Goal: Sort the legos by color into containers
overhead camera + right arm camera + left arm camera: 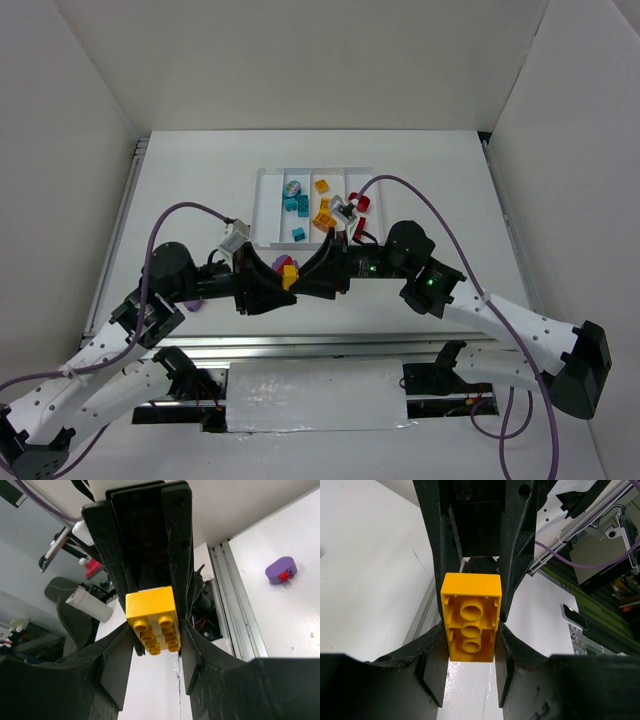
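Observation:
A yellow lego brick (290,276) hangs above the table in front of the tray, between my two grippers, which meet tip to tip. My left gripper (470,642) is shut on one end of it, with the hollow underside facing that camera. From the opposite side my right gripper (157,632) pinches the other end, studs toward its camera. The white tray (265,205) holds a round multicoloured piece (293,187), teal legos (296,204), orange legos (323,216) and red legos (362,203) in its containers. A purple lego (281,570) lies on the table (193,304) by the left arm.
A purple piece (285,262) shows just behind the yellow brick. White walls enclose the table on three sides. Aluminium rails (330,345) run along the near edge by the arm bases, and purple cables (440,225) arc over both arms.

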{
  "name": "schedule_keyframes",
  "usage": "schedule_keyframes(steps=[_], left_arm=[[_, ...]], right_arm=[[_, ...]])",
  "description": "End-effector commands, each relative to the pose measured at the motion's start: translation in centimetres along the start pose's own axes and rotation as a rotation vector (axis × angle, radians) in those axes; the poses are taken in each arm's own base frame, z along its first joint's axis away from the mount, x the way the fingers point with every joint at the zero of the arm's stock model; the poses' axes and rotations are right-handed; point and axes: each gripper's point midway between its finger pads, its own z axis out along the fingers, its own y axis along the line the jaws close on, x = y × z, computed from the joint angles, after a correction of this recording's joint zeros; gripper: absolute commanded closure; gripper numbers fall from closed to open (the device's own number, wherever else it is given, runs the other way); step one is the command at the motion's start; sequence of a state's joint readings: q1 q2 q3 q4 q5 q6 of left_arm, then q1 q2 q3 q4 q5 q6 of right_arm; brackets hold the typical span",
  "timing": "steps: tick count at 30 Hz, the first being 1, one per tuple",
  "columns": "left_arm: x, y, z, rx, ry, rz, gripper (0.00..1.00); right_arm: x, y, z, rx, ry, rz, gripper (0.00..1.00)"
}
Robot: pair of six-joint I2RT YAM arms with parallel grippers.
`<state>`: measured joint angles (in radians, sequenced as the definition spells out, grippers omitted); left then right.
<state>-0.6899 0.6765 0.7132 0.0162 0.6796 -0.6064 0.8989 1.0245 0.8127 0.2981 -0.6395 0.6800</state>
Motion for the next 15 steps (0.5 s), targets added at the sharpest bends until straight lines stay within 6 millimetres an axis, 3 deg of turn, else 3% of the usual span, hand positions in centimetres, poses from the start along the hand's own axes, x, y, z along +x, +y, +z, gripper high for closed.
schedule_keyframes(steps=[1, 4, 7, 8, 12, 14, 15], left_arm=[[-0.7, -1.4, 0.2, 0.075, -0.017, 0.067, 1.0], [-0.6, -1.0, 0.4, 0.067, -0.008, 0.062, 1.0], [-0.7, -1.1, 0.6, 0.077, -0.001, 0.064, 0.96], [-0.8, -1.1, 0.7, 0.078, -0.001, 0.062, 0.95], [-0.9, -0.5, 1.0, 0.052, -0.004, 0.051, 0.73], [-1.5, 0.4, 1.0, -0.008, -0.033, 0.036, 0.12], [-1.4, 1.1, 0.8, -0.06, -0.029, 0.01, 0.01]], right_arm=[[-2.2, 1.3, 0.6, -0.039, -0.09, -0.07, 0.51], [-2.5, 1.3, 0.7, -0.038, -0.094, -0.084, 0.58], [-2.2, 1.0, 0.7, -0.035, -0.091, -0.091, 0.76], [-2.3, 0.9, 0.7, -0.036, -0.104, -0.095, 1.0], [-2.3, 0.0, 0.7, 0.0, -0.124, -0.104, 1.0], [-2.6, -1.8, 0.7, 0.086, -0.148, -0.093, 1.0], [-2.9, -2.7, 0.8, 0.131, -0.159, -0.086, 1.0]])
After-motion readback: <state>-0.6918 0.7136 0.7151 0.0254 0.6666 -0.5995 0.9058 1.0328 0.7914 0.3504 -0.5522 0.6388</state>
